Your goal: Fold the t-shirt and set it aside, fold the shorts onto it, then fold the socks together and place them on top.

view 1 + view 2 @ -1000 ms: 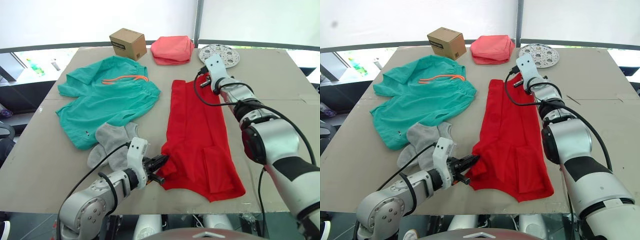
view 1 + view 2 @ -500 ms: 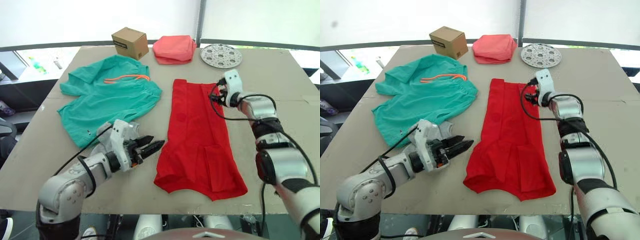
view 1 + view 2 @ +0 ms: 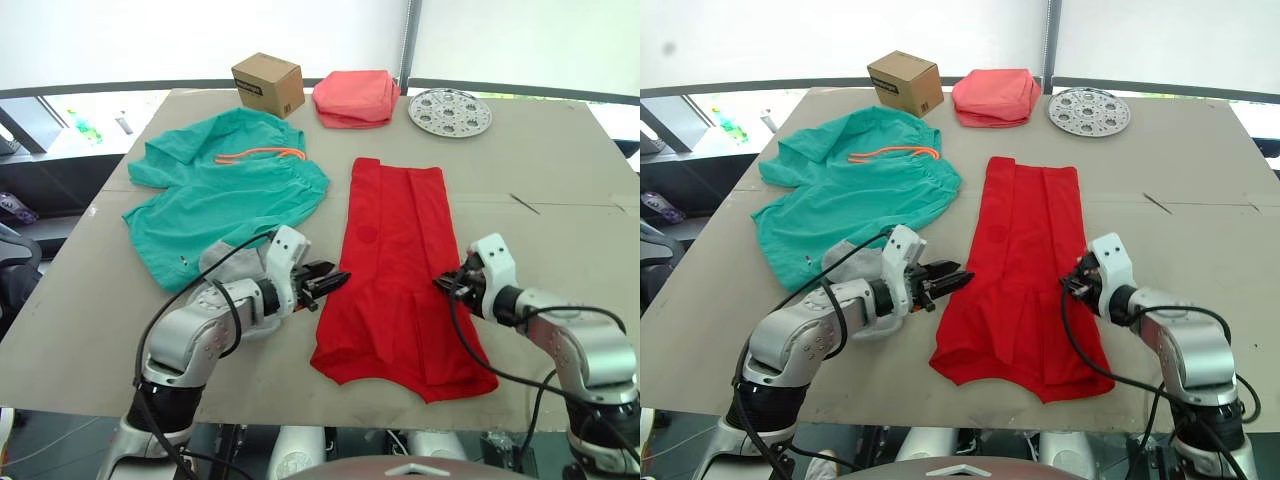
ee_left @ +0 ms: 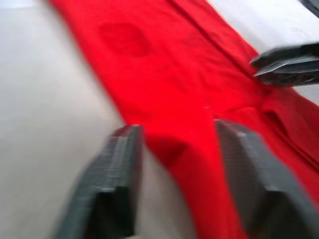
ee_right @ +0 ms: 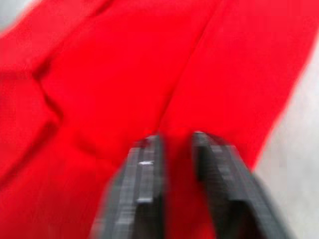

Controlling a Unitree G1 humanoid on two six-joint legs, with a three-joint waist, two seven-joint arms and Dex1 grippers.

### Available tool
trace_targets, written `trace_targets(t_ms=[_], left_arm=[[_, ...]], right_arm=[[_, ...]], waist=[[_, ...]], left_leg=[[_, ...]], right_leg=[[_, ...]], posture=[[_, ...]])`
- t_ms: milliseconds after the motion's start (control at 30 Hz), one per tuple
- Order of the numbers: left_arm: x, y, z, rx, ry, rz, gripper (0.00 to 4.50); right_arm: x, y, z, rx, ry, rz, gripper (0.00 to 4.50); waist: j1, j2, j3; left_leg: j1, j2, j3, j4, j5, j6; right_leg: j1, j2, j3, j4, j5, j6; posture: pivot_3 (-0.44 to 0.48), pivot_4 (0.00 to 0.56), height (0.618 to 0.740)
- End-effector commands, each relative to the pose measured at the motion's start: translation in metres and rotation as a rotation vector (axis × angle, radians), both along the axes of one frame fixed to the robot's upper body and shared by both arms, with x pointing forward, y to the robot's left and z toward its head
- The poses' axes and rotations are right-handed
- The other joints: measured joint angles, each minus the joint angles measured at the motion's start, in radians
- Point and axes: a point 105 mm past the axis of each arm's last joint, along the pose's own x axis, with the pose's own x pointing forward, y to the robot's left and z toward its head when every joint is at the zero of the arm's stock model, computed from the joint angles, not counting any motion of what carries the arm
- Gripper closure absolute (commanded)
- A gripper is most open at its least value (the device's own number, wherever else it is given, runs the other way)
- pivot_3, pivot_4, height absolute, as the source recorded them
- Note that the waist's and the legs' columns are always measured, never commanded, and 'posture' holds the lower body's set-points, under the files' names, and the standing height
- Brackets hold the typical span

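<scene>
The left gripper (image 3: 335,281) is held wide at the t-shirt's (image 3: 395,260) nine-o'clock edge; the right gripper (image 3: 445,284) is narrowed over its three-o'clock edge.

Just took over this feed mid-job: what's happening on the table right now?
The robot is working on the red t-shirt, which lies as a long strip on the table. The left hand, open, is at its left edge; the right hand sits at its right edge, fingers nearly together. The teal shorts and grey socks lie unfolded to the left.
</scene>
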Motion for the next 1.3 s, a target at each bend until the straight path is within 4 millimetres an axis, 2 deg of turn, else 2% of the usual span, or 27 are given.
trace_targets(t_ms=[33,100,200,233,300,333,400,467,600,733,967,1067,1100,1167,1200,1233,1300], left_arm=[[-0.009,0.001,0.017,-0.052,-0.020,-0.081,3.88],[-0.017,0.004,0.027,-0.090,-0.028,-0.144,3.39],[-0.037,0.014,0.035,-0.003,-0.174,-0.297,2.04],[-0.047,0.019,0.032,0.051,-0.216,-0.383,2.04],[-0.060,0.029,0.024,0.121,-0.257,-0.489,2.04],[-0.063,0.034,0.021,0.143,-0.279,-0.524,2.04],[-0.067,0.044,0.011,0.217,-0.342,-0.624,2.04],[-0.067,0.051,0.003,0.270,-0.398,-0.684,2.04],[-0.061,0.063,-0.007,0.357,-0.505,-0.755,2.04],[-0.061,0.073,-0.020,0.444,-0.604,-0.827,2.04],[-0.056,0.065,-0.018,0.430,-0.740,-0.857,2.04],[-0.054,0.060,-0.012,0.398,-0.766,-0.847,1.31],[-0.054,0.058,-0.011,0.393,-0.767,-0.854,0.86],[-0.053,0.056,-0.010,0.399,-0.789,-0.865,0.02],[-0.053,0.055,-0.009,0.400,-0.803,-0.867,0.00],[-0.052,0.055,-0.008,0.408,-0.818,-0.868,0.00],[-0.051,0.053,-0.008,0.416,-0.842,-0.880,0.00]], right_arm=[[-0.007,-0.003,0.033,0.076,-0.117,0.013,3.91],[-0.019,-0.004,0.039,0.062,-0.142,0.070,3.02],[-0.044,-0.011,0.040,-0.193,-0.209,0.232,1.56],[-0.051,-0.015,0.041,-0.291,-0.245,0.281,1.56],[-0.055,-0.015,0.052,-0.307,-0.368,0.309,1.56],[-0.059,-0.017,0.052,-0.347,-0.398,0.351,1.56],[-0.080,-0.021,0.038,-0.464,-0.369,0.571,1.56],[-0.096,-0.027,0.030,-0.533,-0.337,0.733,1.56],[-0.114,-0.058,0.020,-0.722,-0.347,0.896,1.56],[-0.127,-0.076,0.008,-0.830,-0.387,1.001,1.56],[-0.137,-0.078,-0.005,-0.858,-0.480,1.067,1.56],[-0.135,-0.074,-0.010,-0.835,-0.492,1.054,1.50],[-0.133,-0.073,-0.010,-0.815,-0.491,1.032,1.50],[-0.130,-0.069,-0.011,-0.804,-0.505,1.028,0.99],[-0.128,-0.067,-0.011,-0.826,-0.539,1.039,0.71],[-0.126,-0.065,-0.010,-0.851,-0.586,1.044,0.09],[-0.125,-0.062,-0.009,-0.880,-0.636,1.061,0.03]], waist=[[0.000,-0.001,0.001],[0.003,-0.001,0.001],[0.006,-0.001,0.001],[0.005,-0.001,0.001],[0.003,-0.002,0.000],[0.003,-0.002,0.000],[0.006,0.002,0.001],[0.016,0.001,0.002],[0.029,-0.001,0.002],[0.028,-0.002,0.002],[0.028,-0.002,0.002],[0.028,-0.003,0.002],[0.028,-0.003,0.002],[0.028,-0.003,0.002],[0.027,-0.003,0.002],[0.027,-0.003,0.002],[0.026,-0.007,0.000]], left_leg=[[0.000,0.000,0.000,0.000,0.000,0.000],[0.000,0.000,-0.001,0.000,0.000,0.001],[-0.002,0.000,-0.001,-0.001,0.001,0.002],[-0.002,0.000,-0.001,-0.002,0.001,0.001],[-0.002,0.000,-0.001,-0.004,0.001,-0.001],[-0.002,0.000,0.000,-0.006,0.001,-0.001],[-0.002,0.000,0.000,-0.006,0.000,-0.001],[-0.002,0.000,0.000,-0.005,0.000,0.000],[-0.002,0.000,0.000,-0.003,-0.001,0.002],[-0.002,0.001,0.000,-0.002,-0.001,0.002],[-0.001,0.002,0.000,-0.002,0.002,0.007],[0.001,0.002,0.000,-0.002,0.001,0.007],[0.001,0.001,0.000,-0.002,0.001,0.007],[0.002,0.001,0.000,-0.001,0.001,0.007],[0.003,0.002,0.000,-0.001,0.001,0.007],[0.003,0.002,0.000,-0.001,0.001,0.007],[0.004,0.002,-0.001,0.000,0.001,0.007]], right_leg=[[0.000,0.000,0.000,0.000,0.000,0.000],[0.000,0.001,0.000,0.000,0.000,0.000],[-0.001,0.001,-0.002,-0.001,0.000,0.000],[-0.001,0.001,-0.002,-0.003,0.000,0.000],[-0.002,0.001,-0.002,-0.006,-0.001,0.000],[-0.002,0.002,-0.002,-0.008,-0.001,-0.001],[-0.002,0.002,-0.002,-0.009,-0.003,0.000],[-0.001,0.001,-0.003,-0.011,-0.004,0.001],[0.000,0.000,-0.004,-0.013,-0.004,0.000],[0.001,0.000,-0.004,-0.014,-0.004,0.000],[0.002,0.002,-0.005,-0.013,-0.004,0.001],[0.005,0.002,-0.005,-0.013,-0.003,0.003],[0.005,0.002,-0.005,-0.013,-0.003,0.002],[0.006,0.002,-0.005,-0.013,-0.003,0.002],[0.006,0.002,-0.005,-0.012,-0.003,0.002],[0.007,0.002,-0.005,-0.012,-0.003,0.002],[0.008,0.002,-0.006,-0.012,-0.003,0.002]], posture=[[0.000,0.150,0.740],[0.000,0.150,0.740],[0.000,0.150,0.740],[0.000,0.150,0.740],[0.000,0.150,0.740],[0.000,0.150,0.740],[0.000,0.150,0.740],[0.000,0.150,0.740],[0.000,0.150,0.740],[0.000,0.150,0.740],[0.000,0.150,0.740],[0.000,0.150,0.740],[0.000,0.150,0.740],[0.000,0.150,0.740],[0.000,0.150,0.740],[0.000,0.150,0.740],[0.000,0.150,0.740]])
